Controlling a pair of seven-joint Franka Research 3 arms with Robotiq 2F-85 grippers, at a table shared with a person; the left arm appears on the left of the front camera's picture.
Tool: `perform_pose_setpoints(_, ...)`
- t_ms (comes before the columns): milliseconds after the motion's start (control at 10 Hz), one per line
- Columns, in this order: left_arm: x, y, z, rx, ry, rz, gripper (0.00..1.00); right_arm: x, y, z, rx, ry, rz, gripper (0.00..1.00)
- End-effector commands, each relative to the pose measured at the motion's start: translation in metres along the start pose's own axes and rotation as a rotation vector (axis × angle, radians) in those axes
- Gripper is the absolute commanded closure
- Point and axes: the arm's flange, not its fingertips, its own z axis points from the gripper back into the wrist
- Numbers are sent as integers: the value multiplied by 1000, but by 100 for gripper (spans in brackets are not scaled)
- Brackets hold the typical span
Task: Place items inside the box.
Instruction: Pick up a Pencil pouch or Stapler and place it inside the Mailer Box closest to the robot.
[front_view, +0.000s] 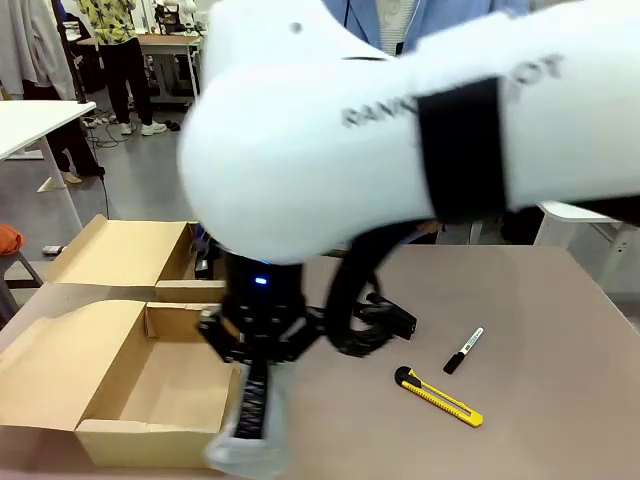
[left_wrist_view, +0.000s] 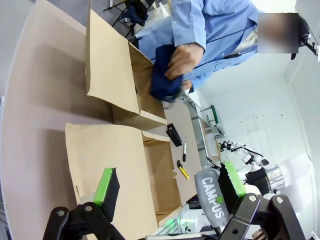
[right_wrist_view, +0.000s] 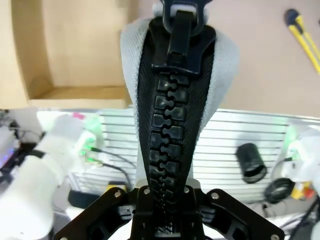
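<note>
1. Step in hand: carrying one item to the box, as I read it. The right gripper (front_view: 255, 362) is clamped tight on the grey pencil case (front_view: 248, 430) along its zipper, and the case hangs below the jaws.
2. Case location: front view, at the 4 o'clock corner of the cardboard box (front_view: 140, 440). It is not yet inside, and I cannot tell if it touches the wall.
3. Box: flaps open, and the visible floor is bare.
4. Left gripper (left_wrist_view: 167, 180): jaws apart with nothing between the pads, off to the side of the box.
5. Waiting on the table, all well apart from the box:
   - black stapler (front_view: 392, 318) at 2 o'clock of the case
   - marker (front_view: 463, 350), also about 2 o'clock
   - utility knife (front_view: 438, 397) at 3 o'clock
6. Person's hand (left_wrist_view: 186, 59): holds the dark blue pouch (left_wrist_view: 162, 82) beyond the box's far flap.
7. Next move, my guess: shift the case toward 9 o'clock until it is over the open floor, then lower and let go. The case is long and looks floppy, so it should clear the right wall first.
</note>
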Motion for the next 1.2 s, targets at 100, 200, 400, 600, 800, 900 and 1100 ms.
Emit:
perform_pose_setpoints(100,0,-2,-1,-16,-14,-18,0,21,96,-4,38,-48,-35,93)
perform_pose_setpoints(200,0,-2,-1,-16,-14,-18,0,28,115,-9,39,-75,-25,93)
perform_pose_setpoints(400,0,-2,-1,-16,-14,-18,0,44,137,-28,27,-122,53,93)
perform_pose_setpoints(600,0,-2,-1,-16,-14,-18,0,28,99,-21,55,-70,4,93)
perform_pose_setpoints(800,0,-2,-1,-16,-14,-18,0,42,119,-43,22,-149,-46,93)
perform_pose_setpoints(900,0,-2,-1,-16,-14,-18,0,53,133,-50,30,-145,13,93)
perform_pose_setpoints(1100,0,-2,-1,-16,-14,-18,0,73,151,-56,14,-115,53,93)
